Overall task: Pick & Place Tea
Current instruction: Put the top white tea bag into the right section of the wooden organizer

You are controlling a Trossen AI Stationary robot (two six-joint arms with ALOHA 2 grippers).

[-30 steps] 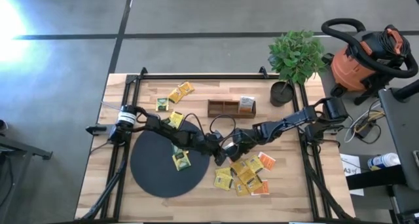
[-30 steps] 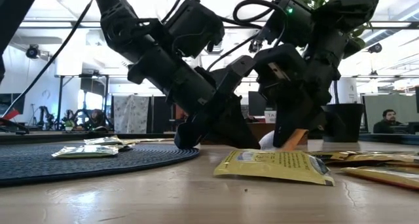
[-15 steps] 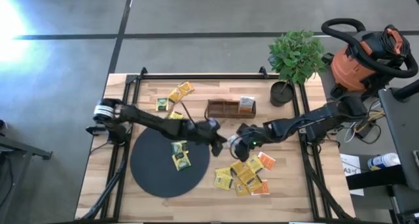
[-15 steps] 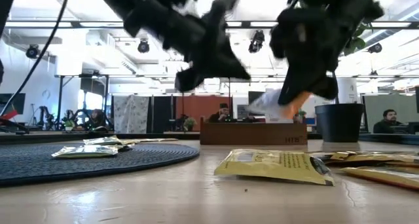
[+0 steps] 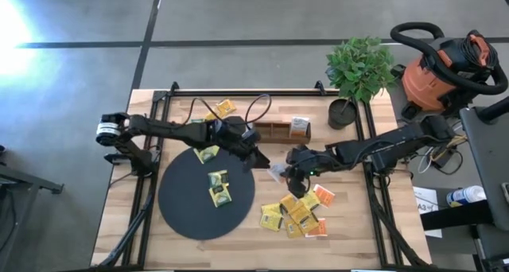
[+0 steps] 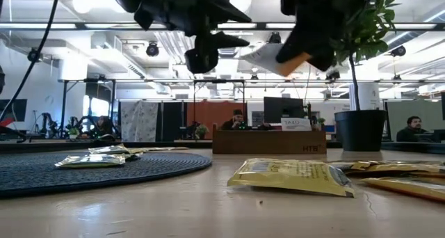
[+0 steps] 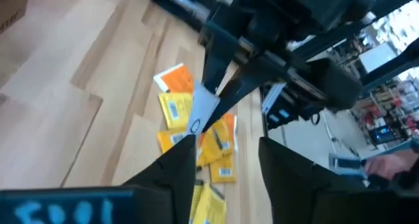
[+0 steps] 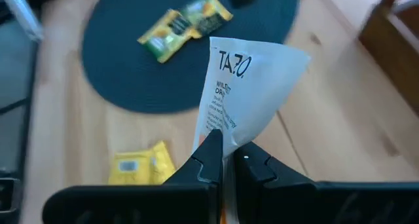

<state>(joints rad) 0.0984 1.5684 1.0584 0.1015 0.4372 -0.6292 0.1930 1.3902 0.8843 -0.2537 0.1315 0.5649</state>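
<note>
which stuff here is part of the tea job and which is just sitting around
Part of the job:
- white sachet pinched in the right claw
- several yellow-green sachets on the black disc
- sachet pile on the table
- wooden tray
- left claw, open

Lying about:
- potted plant
- shop vacuum

Strong glare washes the floor at the high view's upper left; both wrist views are motion-blurred; ceiling lights backlight the low view.
</note>
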